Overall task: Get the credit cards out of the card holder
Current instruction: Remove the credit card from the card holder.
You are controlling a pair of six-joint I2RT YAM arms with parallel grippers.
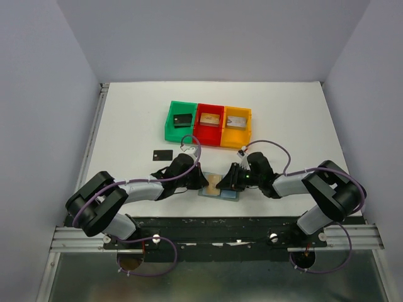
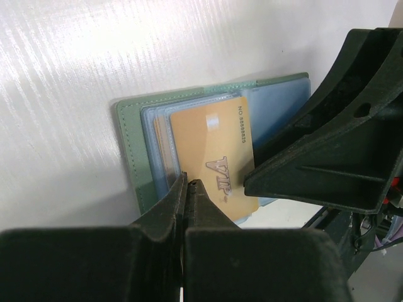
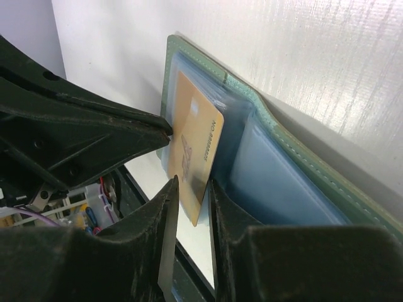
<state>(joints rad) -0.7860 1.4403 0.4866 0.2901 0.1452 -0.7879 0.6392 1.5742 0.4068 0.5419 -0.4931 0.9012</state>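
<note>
The left claw [image 2: 189, 186] has its fingers pressed together. Their tips sit at the near edge of the golden-tan card [image 2: 211, 145], which is printed "VIP" and sticks out of the clear sleeves of the card holder [image 2: 129, 138]. The holder lies open and flat on the white bench [image 1: 126, 126], close to the arm bases, green outside and pale blue inside.

The right claw [image 3: 192, 184] comes in from the opposite side with its fingers part-way spread. The card's near corner is between them, but it cannot be told whether they press on it. From the left wrist, one right finger [image 2: 302, 176] lies across the card's lower corner and hides part of the holder's right leaf. From above, the two claws meet nose to nose and cover only part of the holder.

Farther back stand a green bin [image 1: 171, 126], a red bin [image 1: 200, 129] and a yellow bin [image 1: 247, 129] in a touching row, each with one card inside. A black card [image 1: 162, 154] lies loose on the bench, left of the claws and apart from the bins.
</note>
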